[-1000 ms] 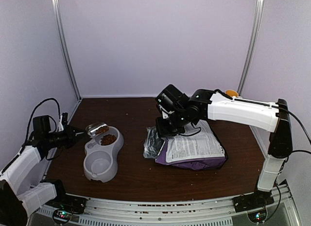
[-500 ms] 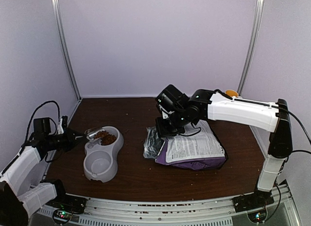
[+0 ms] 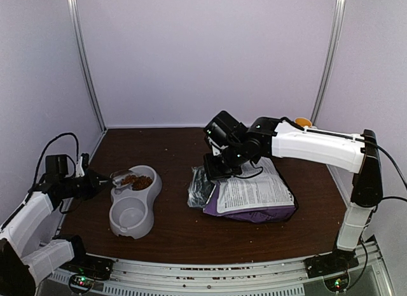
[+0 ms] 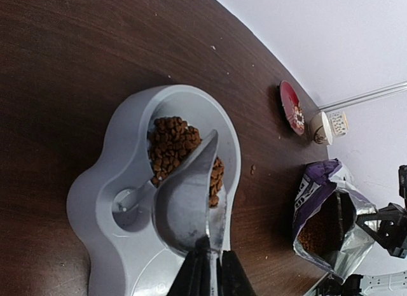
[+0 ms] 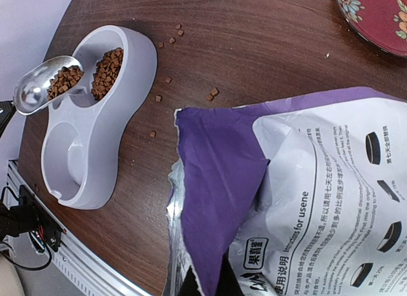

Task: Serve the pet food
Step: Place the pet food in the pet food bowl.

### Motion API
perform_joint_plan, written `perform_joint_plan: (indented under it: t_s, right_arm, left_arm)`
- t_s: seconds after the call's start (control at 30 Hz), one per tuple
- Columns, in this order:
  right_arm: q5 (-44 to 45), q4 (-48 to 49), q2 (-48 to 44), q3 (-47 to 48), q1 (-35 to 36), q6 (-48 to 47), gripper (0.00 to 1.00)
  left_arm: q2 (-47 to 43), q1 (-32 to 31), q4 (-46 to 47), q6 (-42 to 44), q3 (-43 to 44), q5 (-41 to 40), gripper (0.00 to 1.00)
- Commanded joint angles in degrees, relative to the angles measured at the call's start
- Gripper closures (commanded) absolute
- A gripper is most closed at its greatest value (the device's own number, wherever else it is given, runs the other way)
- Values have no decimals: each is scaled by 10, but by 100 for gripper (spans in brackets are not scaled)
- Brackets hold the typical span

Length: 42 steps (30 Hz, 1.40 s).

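- L arm: low at lower left of top view, forearm reaching right twd the feeder [image 3: 130, 214], wrist roughly level.
- left gripper [image 3: 100, 179]: fingers nipped nearly together on the thin handle of the metal scoop [image 4: 186, 204]. Nothing else in it.
- Scoop rolled onto its side, lip over the feeder's compartment nearer frame top in top view. Right wrist view shows some kibble in the scoop's hollow.
- pet food [image 4: 170, 142]: main heap of brown pellets sits in that same compartment, just beside and partly under the scoop lip. A few loose pellets on the bench [image 5: 254, 48] betw feeder and bag.
- R arm: long reach from lower right across to frame centre, elbow high, wrist bent down onto the bag.
- right gripper [image 3: 218, 167]: closed, fingers clamped on the edge at the mouth of the purple bag [image 5: 216, 175]. Bag lies flat, printed side up, mouth twd the feeder; left wrist view shows brown kibble inside it.
- Red plate [image 5: 380, 11]: upper right corner of right wrist view, apart from bag.
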Motion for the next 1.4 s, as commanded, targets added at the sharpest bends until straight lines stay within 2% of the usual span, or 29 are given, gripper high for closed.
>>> perform_joint_plan:
  t_s: [0.0, 0.23, 0.93, 1.37]
  right_arm:
    - [1, 23, -12, 0, -6, 3, 100]
    - [0, 27, -13, -3, -7, 5, 100]
    - [-4, 32, -11, -3, -6, 6, 100]
    - [-6, 33, -21, -14, -6, 10, 100]
  left_arm:
    - [-8, -15, -9, 18, 26, -33, 100]
    - [-7, -57, -34, 32, 46, -90, 100]
    - [6, -115, -63, 55, 71, -178, 100]
    - [2, -190, -115, 76, 117, -284, 100]
